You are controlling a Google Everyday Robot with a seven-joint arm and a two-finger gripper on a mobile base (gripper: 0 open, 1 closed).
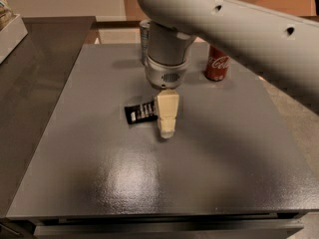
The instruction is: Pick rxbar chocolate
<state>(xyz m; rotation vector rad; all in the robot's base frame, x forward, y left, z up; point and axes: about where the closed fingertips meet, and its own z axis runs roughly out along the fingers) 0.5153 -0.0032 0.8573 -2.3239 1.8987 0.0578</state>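
The rxbar chocolate [140,113] is a small flat black wrapper with white lettering, lying on the grey table [99,173] near its middle. My gripper [166,128] hangs from the grey arm, pointing down, right at the bar's right end and covering that end. Only cream-coloured fingers [167,111] show, seen from the side.
A red Coca-Cola can [217,64] stands at the back right. A silver-blue slim can [144,34] stands at the back, mostly hidden behind the arm's wrist. A dark counter [30,73] adjoins on the left, with a white box [10,31] on it.
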